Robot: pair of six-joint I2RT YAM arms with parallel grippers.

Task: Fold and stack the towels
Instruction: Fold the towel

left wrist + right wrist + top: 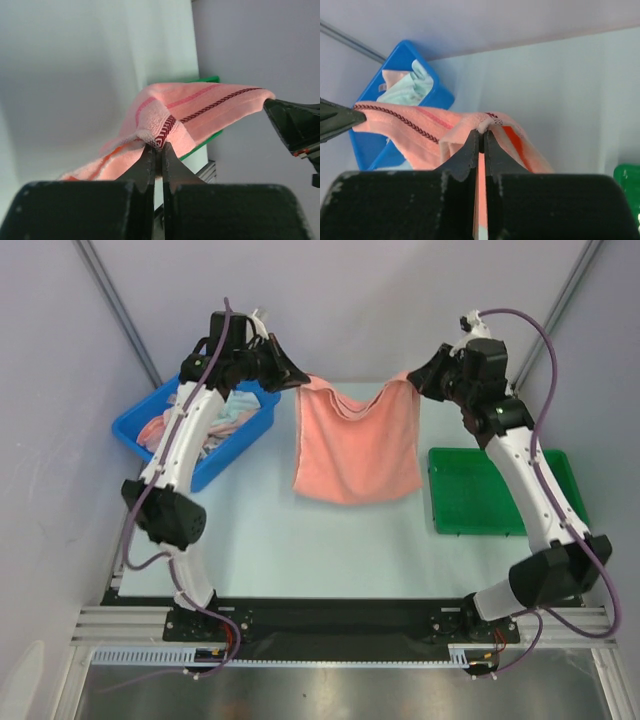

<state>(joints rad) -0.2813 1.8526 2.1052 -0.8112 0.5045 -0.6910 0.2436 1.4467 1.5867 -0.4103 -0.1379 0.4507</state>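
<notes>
- Salmon-pink towel (355, 445), top view: it hangs between the two arms over the table (300, 560). One upper corner is pinched in the left gripper (298, 380) and the other in the right gripper (415, 380), both clamped tight on cloth. I judge it is lifted this way so that it falls flat, ready to be laid down and folded. The held edge runs left to right and sags in the middle, and the body drops toward the near side. Whether the lower hem touches the table I cannot tell, nor which side is the longer. A blue bin (130, 430) holding other towels (225, 420) sits on the left. A green tray (480, 525) sits on the right, probably where the stack goes.
- Left wrist view: the left gripper (159, 147) has its jaws closed on a hemmed corner of the towel (200, 110). The striped edge stretches away to the right gripper (272, 107), with the green tray (210, 79) beyond.
- Right wrist view: the right gripper (481, 134) bites the opposite corner with no gap showing. The towel (420, 127) spans across to the left gripper (350, 119), in front of the blue bin (427, 55).
</notes>
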